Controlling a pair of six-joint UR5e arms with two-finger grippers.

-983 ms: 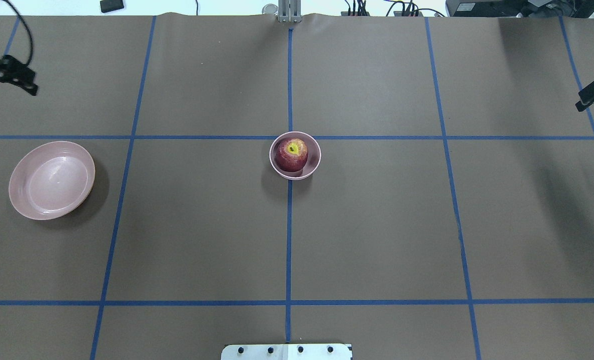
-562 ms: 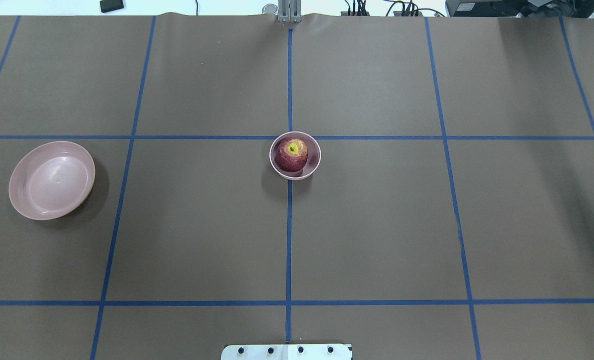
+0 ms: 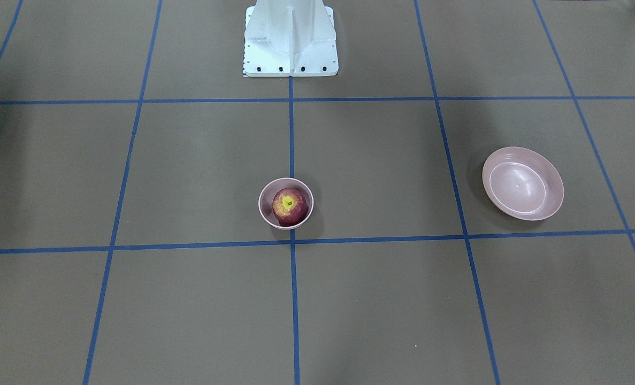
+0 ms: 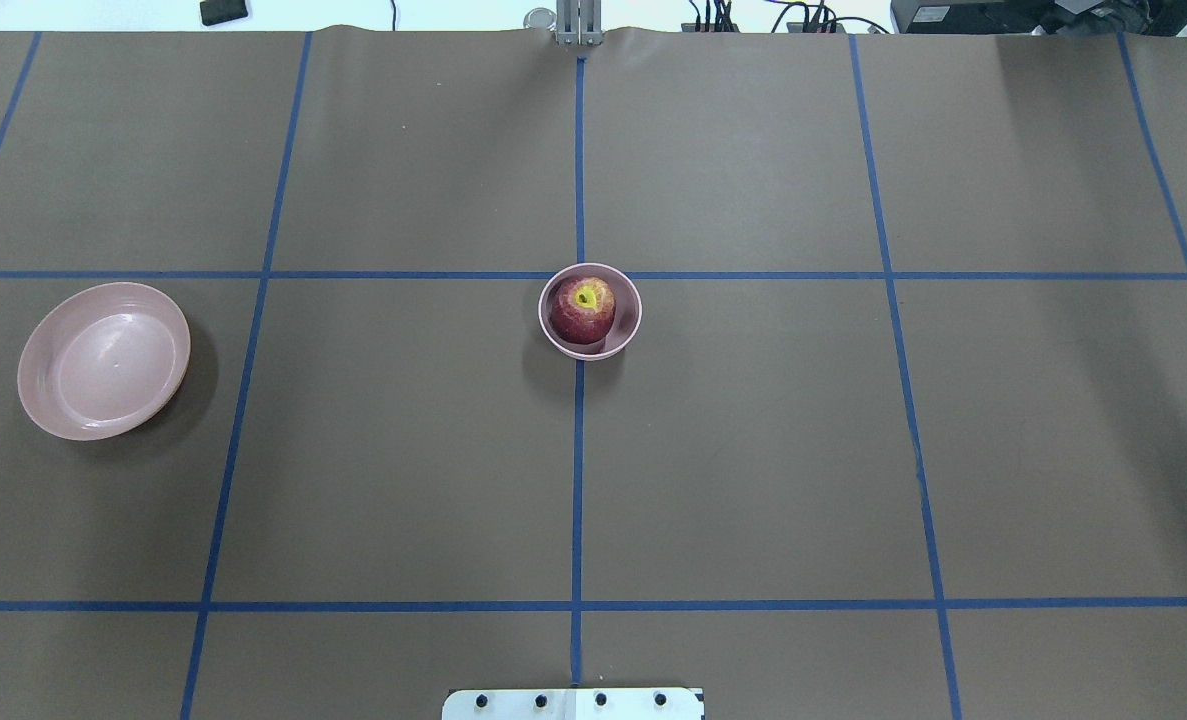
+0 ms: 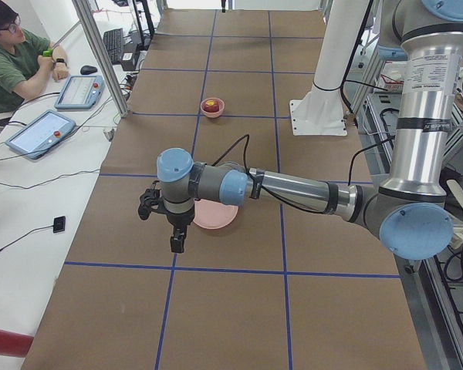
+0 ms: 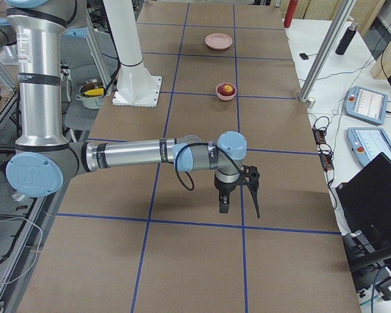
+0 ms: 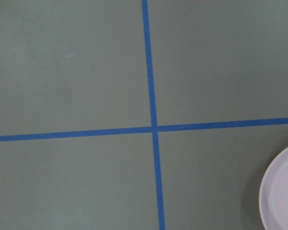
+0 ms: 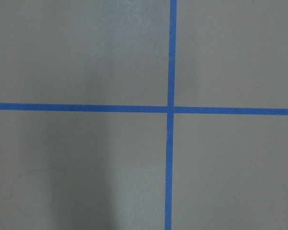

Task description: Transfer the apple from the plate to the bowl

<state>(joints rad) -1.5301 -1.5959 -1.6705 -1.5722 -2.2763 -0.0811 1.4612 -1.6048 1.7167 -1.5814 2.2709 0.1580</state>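
The dark-red apple (image 4: pixel 582 310) sits inside the small deep pink bowl (image 4: pixel 629 325) at the table's middle; both also show in the front-facing view, apple (image 3: pixel 289 206) in bowl (image 3: pixel 265 208). The wide pink plate (image 4: pixel 103 360) lies empty at the overhead view's left and shows in the front-facing view (image 3: pixel 523 183); its rim shows in the left wrist view (image 7: pixel 281 196). My left gripper (image 5: pixel 160 225) hangs beside the plate (image 5: pixel 216 217), apart from it. My right gripper (image 6: pixel 240 207) hangs over bare table, far from the bowl (image 6: pixel 226 89). Both grippers are open.
The white robot base (image 3: pixel 289 37) stands at the table's robot side. An operator (image 5: pixel 15 54) sits beside the table with tablets (image 5: pixel 40 132). Metal frame posts (image 6: pixel 322 55) stand at the table's edge. Blue tape lines grid the brown table.
Both grippers, seen at the overhead view's left and right edges a second ago, have moved out of that view. The apple, bowl and plate have not moved.
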